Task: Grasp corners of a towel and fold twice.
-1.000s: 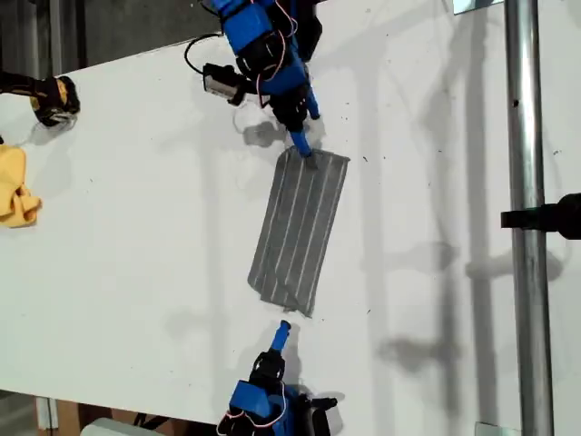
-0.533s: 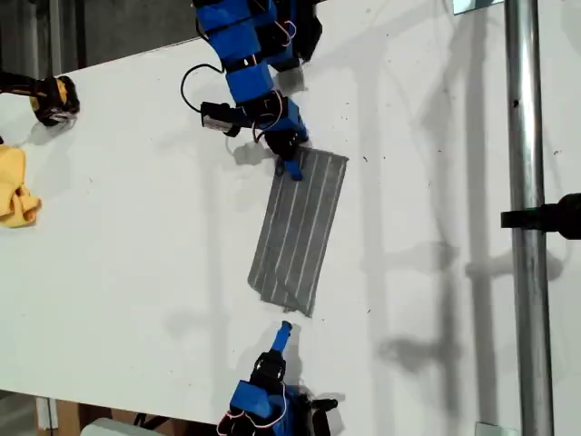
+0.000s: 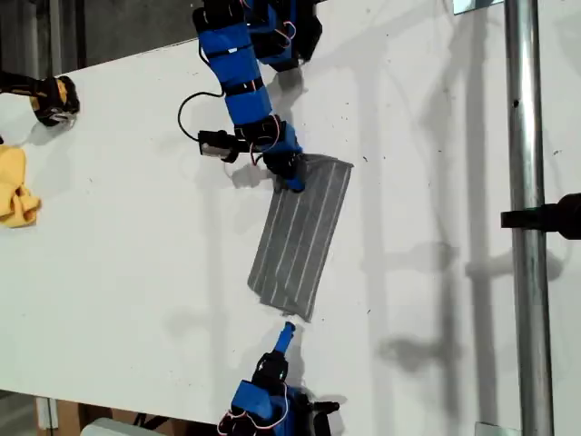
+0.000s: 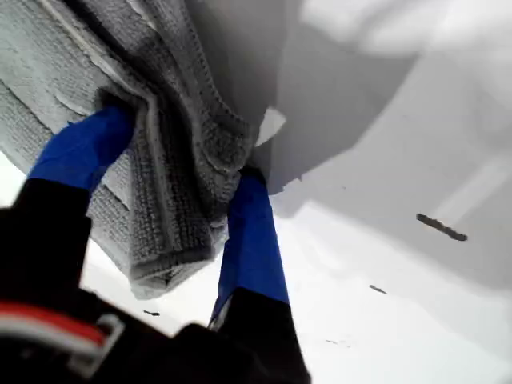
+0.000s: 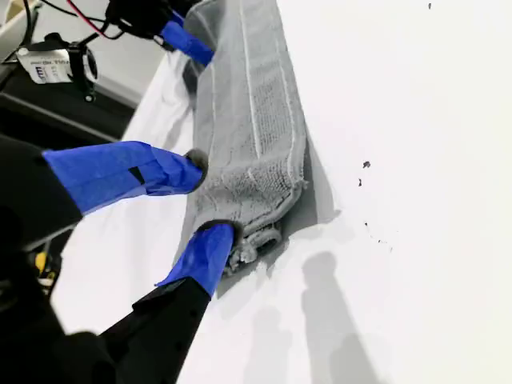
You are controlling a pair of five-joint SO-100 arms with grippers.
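The towel (image 3: 300, 236), dark grey with thin white stripes, lies folded into a long narrow strip on the white table (image 3: 136, 254). My first gripper (image 3: 292, 179) sits on the strip's far corner at the exterior view's top. In the first wrist view that gripper (image 4: 180, 156) is closing on bunched cloth (image 4: 168, 96) between its blue fingers (image 4: 252, 232), raised a little off the table. My second gripper (image 3: 286, 331) stands just below the strip's near end. The second wrist view shows it (image 5: 204, 196) partly closed, its fingertips astride the near corner of the towel (image 5: 248, 120).
A small yellow cloth (image 3: 16, 186) and a black-and-yellow object (image 3: 50, 98) lie at the exterior view's left edge. A metal pole (image 3: 526, 272) with a black clamp (image 3: 545, 218) runs down the exterior view's right side. The table's front edge is near the second arm's base.
My first gripper moved down and slightly toward the exterior view's left onto the towel's far corner. The far edge of the towel shifted a little. My second gripper stayed put.
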